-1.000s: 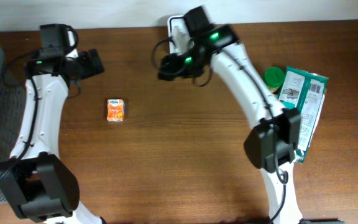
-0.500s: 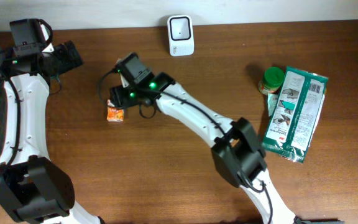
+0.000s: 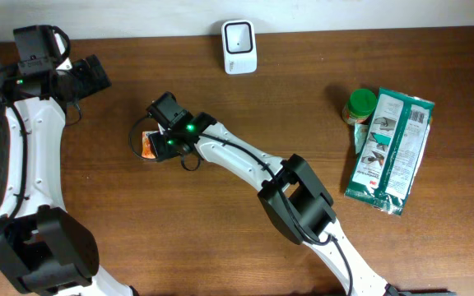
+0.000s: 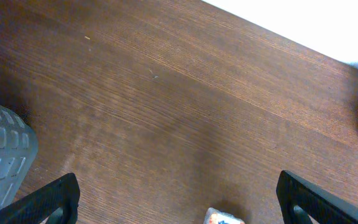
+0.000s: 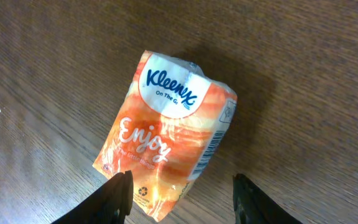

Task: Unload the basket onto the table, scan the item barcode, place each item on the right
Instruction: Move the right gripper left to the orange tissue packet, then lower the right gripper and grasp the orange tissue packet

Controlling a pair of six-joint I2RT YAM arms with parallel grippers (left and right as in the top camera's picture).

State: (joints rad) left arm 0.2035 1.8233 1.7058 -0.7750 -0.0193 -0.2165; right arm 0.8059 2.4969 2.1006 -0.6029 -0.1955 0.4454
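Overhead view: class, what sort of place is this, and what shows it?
Probably a mock checkout bench: a white scanner at the far edge, plus a Kleenex pack and a green packet.

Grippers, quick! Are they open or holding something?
Left gripper: open, empty.
Right gripper: open around the Kleenex pack, not gripping it yet.

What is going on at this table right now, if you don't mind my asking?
The right gripper hangs over an orange Kleenex tissue pack lying on the table, its open jaws straddling the pack's lower end, not yet gripping it. The left gripper is open and empty near the back-left corner. The white scanner sits at the back edge.
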